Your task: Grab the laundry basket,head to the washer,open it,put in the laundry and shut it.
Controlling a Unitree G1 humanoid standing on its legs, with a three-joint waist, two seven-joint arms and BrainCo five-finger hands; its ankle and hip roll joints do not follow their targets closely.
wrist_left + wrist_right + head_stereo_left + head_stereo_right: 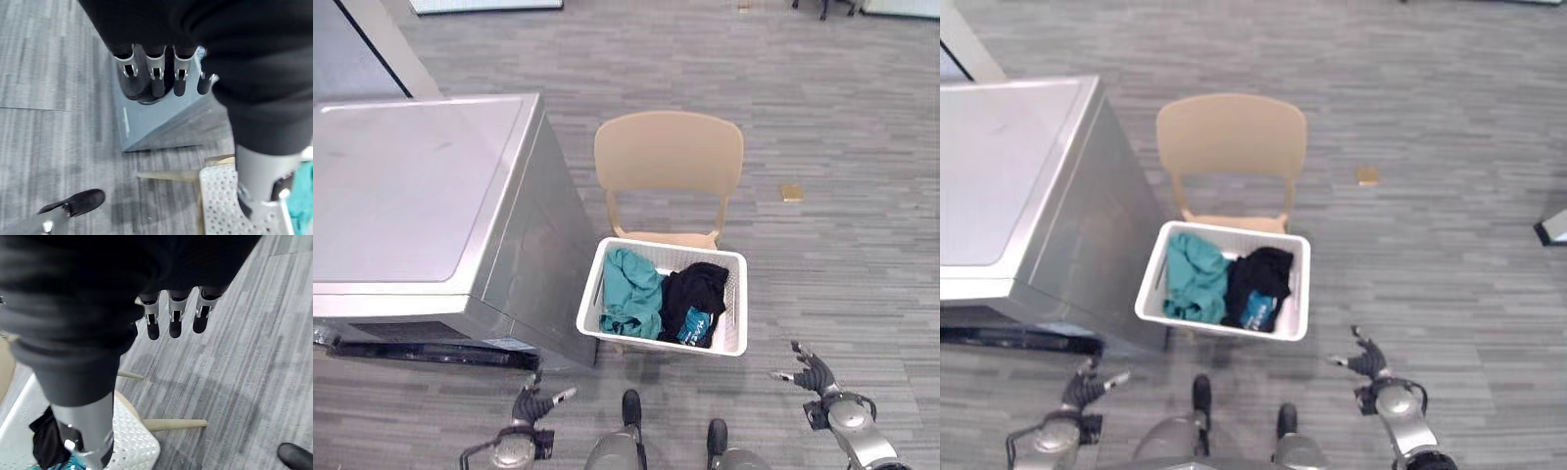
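— Washer [411, 196] first, since it is the biggest thing: is it taking up the robot's left side?

— Yes, the grey metal washer is standing there with its flat top closed, and a tan plastic chair [669, 157] is sitting just beside its right flank on the grey carpet floor [842, 117].

— And the laundry basket?

— The white perforated laundry basket [737, 294] is resting on the chair seat, touching or nearly touching the washer's side. It is carrying a teal garment [631, 292] on the left and a black garment [695, 289] on the right.

— What are the hands doing?

— The left hand [534, 402] is hanging low near the washer's front corner, fingers loosely extended and holding nothing. The right hand [813, 372] is hovering off the basket's right corner, fingers spread, also empty.

— So which step is this?

— I am judging it as the turn to the washer: the basket is not being held. The next move is calling for a turn left toward the washer, with both hands staying empty and off the basket.
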